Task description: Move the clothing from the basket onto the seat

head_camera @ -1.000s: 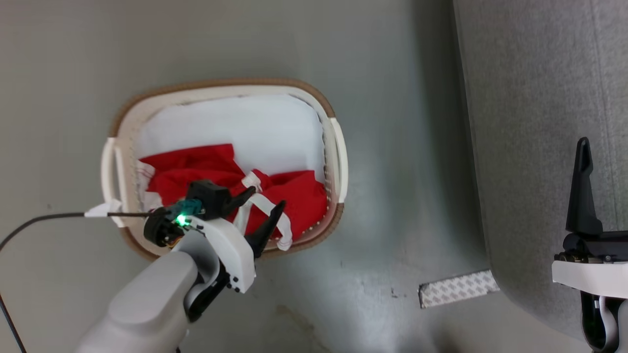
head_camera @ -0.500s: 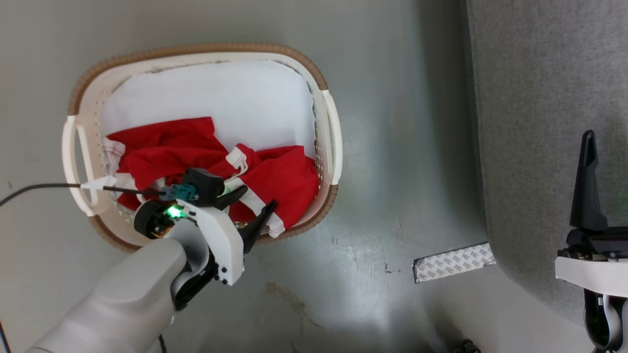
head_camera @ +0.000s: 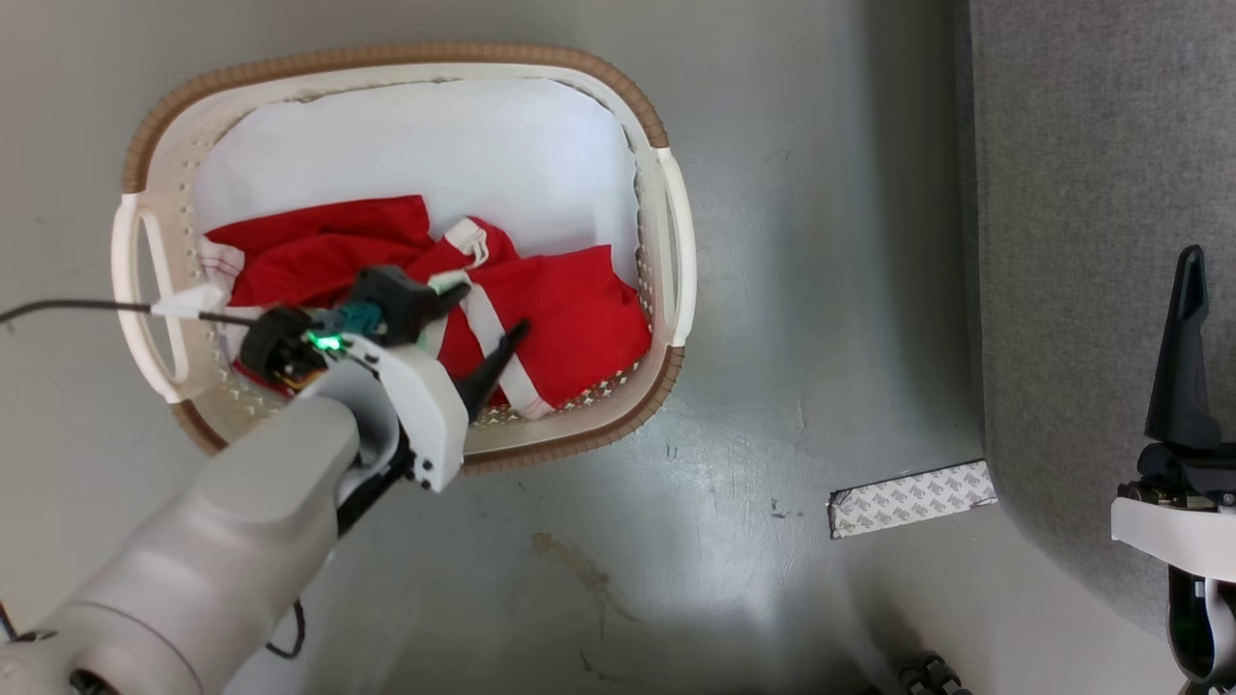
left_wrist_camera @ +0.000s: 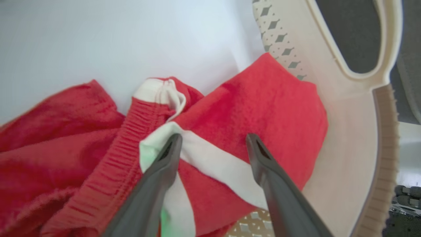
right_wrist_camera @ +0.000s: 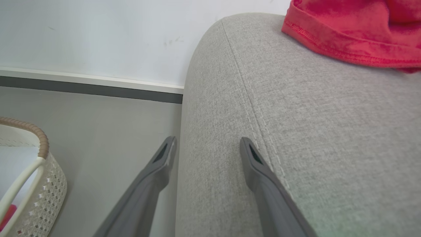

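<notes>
Hovering over the basket [head_camera: 386,53], the left gripper [left_wrist_camera: 214,136] holds its jaws wide apart and grips nothing. Its fingertips flank a white stripe of the red clothing [head_camera: 570,309]; whether they touch the fabric cannot be told. The clothing lies crumpled in the nearer half of the basket, against the perforated wall, with white bottom showing beyond it. The basket stands on the floor [head_camera: 821,290], apart from the seat [head_camera: 1091,193] at the robot's right. The right gripper [right_wrist_camera: 208,141], likewise open and empty, points along the seat's rounded edge; a red garment [right_wrist_camera: 348,29] lies on the seat beyond.
</notes>
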`<state>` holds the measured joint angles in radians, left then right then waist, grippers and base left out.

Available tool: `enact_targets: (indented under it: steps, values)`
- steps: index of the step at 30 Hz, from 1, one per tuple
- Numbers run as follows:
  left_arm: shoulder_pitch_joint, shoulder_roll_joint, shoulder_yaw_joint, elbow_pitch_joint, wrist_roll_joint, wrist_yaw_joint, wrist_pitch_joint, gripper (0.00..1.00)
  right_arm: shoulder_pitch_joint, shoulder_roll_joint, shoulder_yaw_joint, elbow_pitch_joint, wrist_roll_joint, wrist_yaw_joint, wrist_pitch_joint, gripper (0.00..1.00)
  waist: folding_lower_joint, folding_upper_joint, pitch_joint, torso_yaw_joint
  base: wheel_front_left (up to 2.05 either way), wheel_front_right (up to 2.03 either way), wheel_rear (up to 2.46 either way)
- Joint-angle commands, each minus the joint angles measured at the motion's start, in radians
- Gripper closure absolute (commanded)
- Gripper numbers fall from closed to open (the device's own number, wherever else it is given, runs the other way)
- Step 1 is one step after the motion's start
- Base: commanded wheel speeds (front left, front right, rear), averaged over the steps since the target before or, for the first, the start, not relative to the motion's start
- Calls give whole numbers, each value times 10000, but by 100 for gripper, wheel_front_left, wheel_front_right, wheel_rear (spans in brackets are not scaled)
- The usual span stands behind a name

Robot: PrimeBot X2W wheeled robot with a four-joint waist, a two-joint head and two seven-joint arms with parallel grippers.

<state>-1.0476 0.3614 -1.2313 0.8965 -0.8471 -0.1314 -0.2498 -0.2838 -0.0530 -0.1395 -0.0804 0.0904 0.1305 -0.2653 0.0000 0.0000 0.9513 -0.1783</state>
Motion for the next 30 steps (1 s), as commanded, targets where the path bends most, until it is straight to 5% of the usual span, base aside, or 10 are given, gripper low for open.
enact_targets:
  steps: [1,12,30]
  values:
    - [-174,-13,71,181,151,37,-82,0,10,48,60,84,-50,5,15,0,0,0,11,18,0,0,0]
    - [-128,7,1139,142,1128,206,-146,0,-78,52,153,161,55,18,17,0,0,0,15,-3,0,0,0]
    - [279,82,-78,-500,-778,19,48,4,58,52,-8,248,-77,18,26,0,0,0,37,53,0,0,0]
